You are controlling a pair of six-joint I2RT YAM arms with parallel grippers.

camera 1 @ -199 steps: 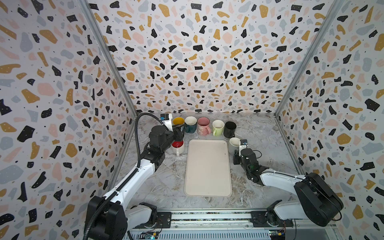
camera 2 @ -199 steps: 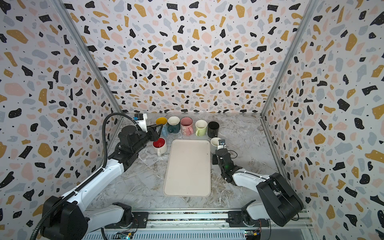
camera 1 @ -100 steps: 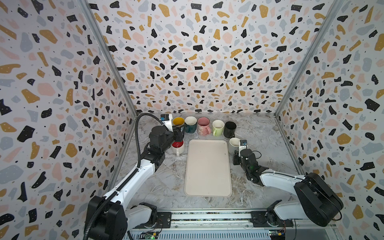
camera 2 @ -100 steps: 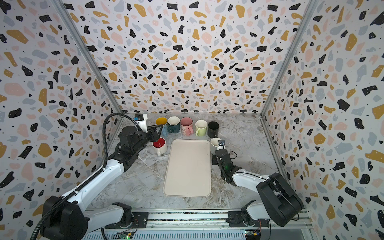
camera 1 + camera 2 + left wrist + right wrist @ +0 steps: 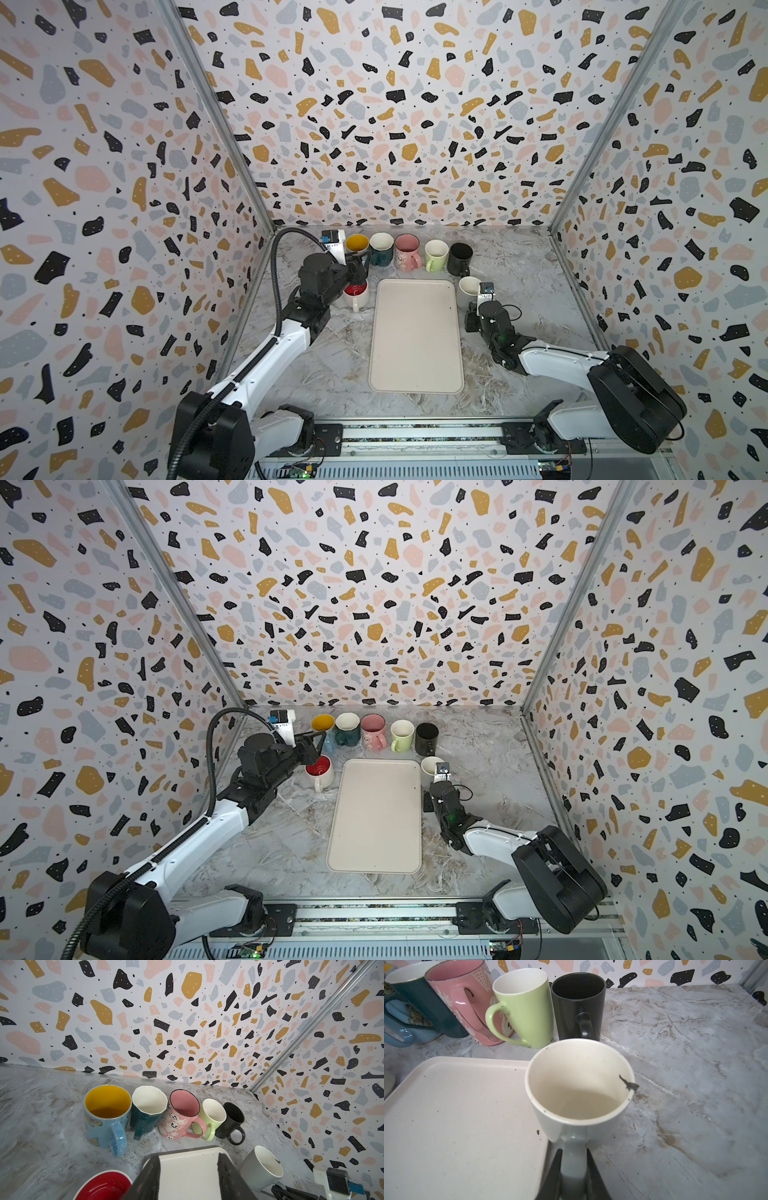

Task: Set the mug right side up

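Jaws of your right gripper pinch the handle of the grey mug, one black finger on each side. From the right wrist you see one such mug: upright, mouth up, on the marbled table, just beside the tray at its corner. It is glossy and tapered, cream inside, with a dark fleck on its rim. Five more mugs line up behind it: black mug, green mug, pink mug, teal mug and blue mug, all glazed, handles turned toward the tray side. The black mug stands closest behind the grey mug.

From the left wrist, your left gripper holds its jaws apart with nothing between them; only the tray shows in the gap. You can count seven mugs: the row of five, the grey mug past the tray's corner, and one red mug, red inside with a white rim, just beside a finger. Whether they touch, you cannot tell. The blue mug is yellow inside and bears butterflies; the pink mug bears ghost faces.

In both top views you count one left arm, one right arm, one tray and seven mugs. The tray is a flat cream rectangle with rounded corners, lying between the arms. The red mug sits at its far left corner, the grey mug at its far right. Terrazzo walls close three sides.
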